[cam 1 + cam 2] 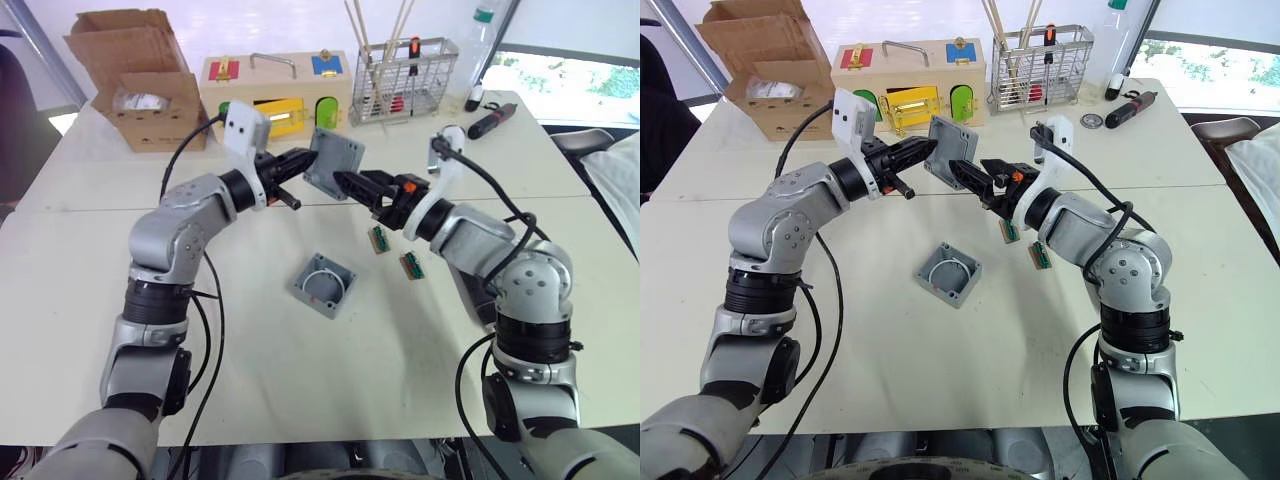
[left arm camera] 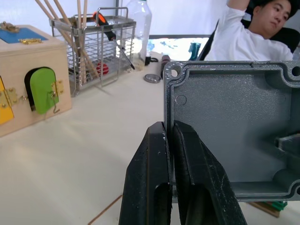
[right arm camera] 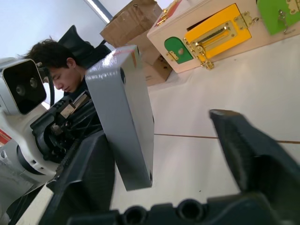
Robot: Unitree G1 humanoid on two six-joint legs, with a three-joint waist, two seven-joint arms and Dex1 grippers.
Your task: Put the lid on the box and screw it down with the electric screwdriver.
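Both arms reach inward toward the upper middle of the head views, elbows bent outward. The left gripper (image 1: 297, 163) points right, its fingers (image 2: 161, 187) pinched together on the edge of the lid (image 1: 333, 163). The right gripper (image 1: 352, 184) points left, its fingers spread beside that lid.

The scene is bright, and the daylight seems to come from the far side, where the background behind the cardboard box (image 1: 140, 75) is washed out to white. The pale table (image 1: 300, 380) reflects this light evenly; shadows on it are soft and weak. In the right wrist view the near black fingers (image 3: 253, 154) are blurred, and the lid (image 3: 124, 117) has a small glare on its upper edge. The wide views bend a little at the edges.
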